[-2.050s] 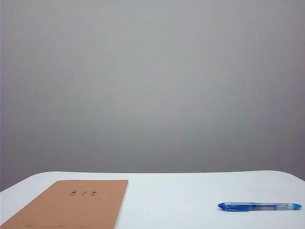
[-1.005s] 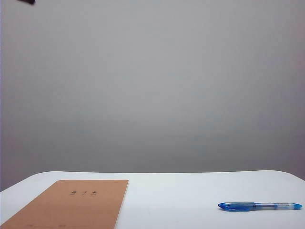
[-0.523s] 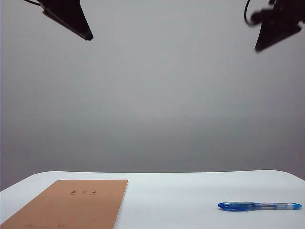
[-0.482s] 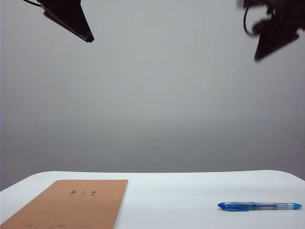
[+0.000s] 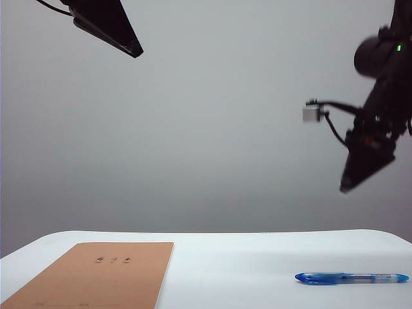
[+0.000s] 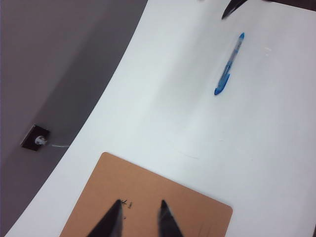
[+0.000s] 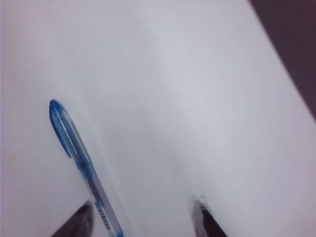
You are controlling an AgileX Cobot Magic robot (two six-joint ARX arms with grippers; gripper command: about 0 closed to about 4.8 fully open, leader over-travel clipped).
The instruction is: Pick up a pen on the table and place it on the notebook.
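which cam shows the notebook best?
Left wrist view: the notebook shows most of its brown cover from above, between the open left gripper fingers. Exterior view sees it foreshortened and cropped. Right wrist view misses it.

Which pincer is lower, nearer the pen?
The right pincer, hanging above the pen, jaws apart; the left pincer sits high over the notebook.

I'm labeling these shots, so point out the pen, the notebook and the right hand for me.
pen [image 5: 351, 278]: exterior view, middle of its barrel.
notebook [image 5: 103, 277]: exterior view, centre of the tan cover.
right hand [image 7: 143, 219]: right wrist view, midway between its open fingertips.
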